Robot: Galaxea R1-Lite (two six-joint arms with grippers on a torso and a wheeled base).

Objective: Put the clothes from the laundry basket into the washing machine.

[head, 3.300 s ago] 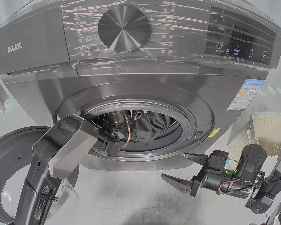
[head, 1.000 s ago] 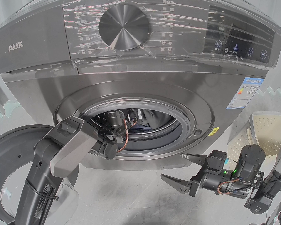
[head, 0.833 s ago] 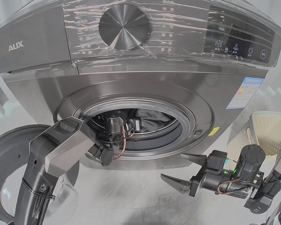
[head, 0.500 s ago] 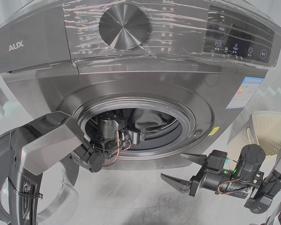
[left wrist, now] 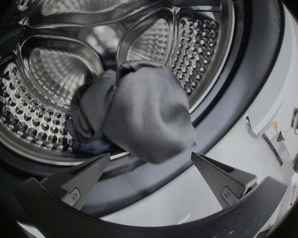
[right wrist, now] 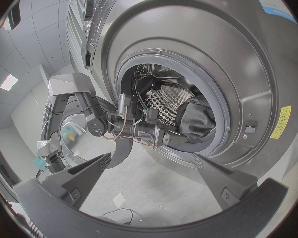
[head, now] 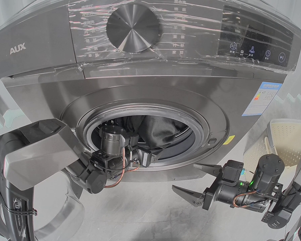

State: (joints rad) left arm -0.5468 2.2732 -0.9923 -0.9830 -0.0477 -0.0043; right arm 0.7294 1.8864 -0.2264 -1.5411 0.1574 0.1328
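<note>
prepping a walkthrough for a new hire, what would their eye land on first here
The big grey washing machine with its round opening, and the dark grey garment bunched at the front lip of the drum, part of it over the door seal. Next, the left gripper, open, just before that garment, and the right gripper, open, low in front near the cream laundry basket.
</note>
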